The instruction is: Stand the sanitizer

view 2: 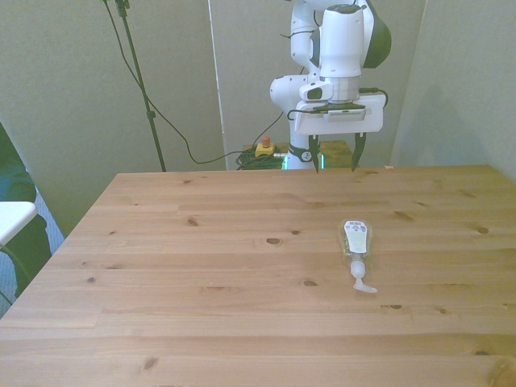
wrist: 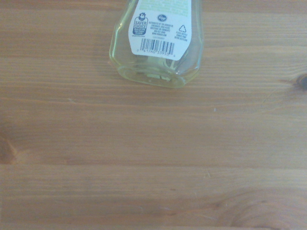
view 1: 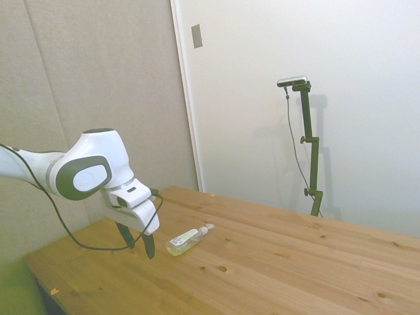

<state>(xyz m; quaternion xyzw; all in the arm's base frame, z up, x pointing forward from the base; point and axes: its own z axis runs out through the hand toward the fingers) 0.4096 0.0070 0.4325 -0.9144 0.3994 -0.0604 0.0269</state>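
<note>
The sanitizer (view 2: 355, 244) is a small clear bottle of pale yellowish liquid lying flat on the wooden table (view 2: 201, 266), its white pump top pointing toward the near edge in the front view. In the side view the sanitizer (view 1: 184, 241) lies just right of the gripper (view 1: 139, 244). The gripper (view 2: 334, 153) hangs open above the table, behind the bottle's base, holding nothing. The wrist view shows the sanitizer's base and barcode label (wrist: 158, 38) on bare wood.
A red and yellow button box (view 2: 264, 147) sits on the robot's stand behind the table. A dark cable (view 1: 72, 230) loops from the arm beside the gripper.
</note>
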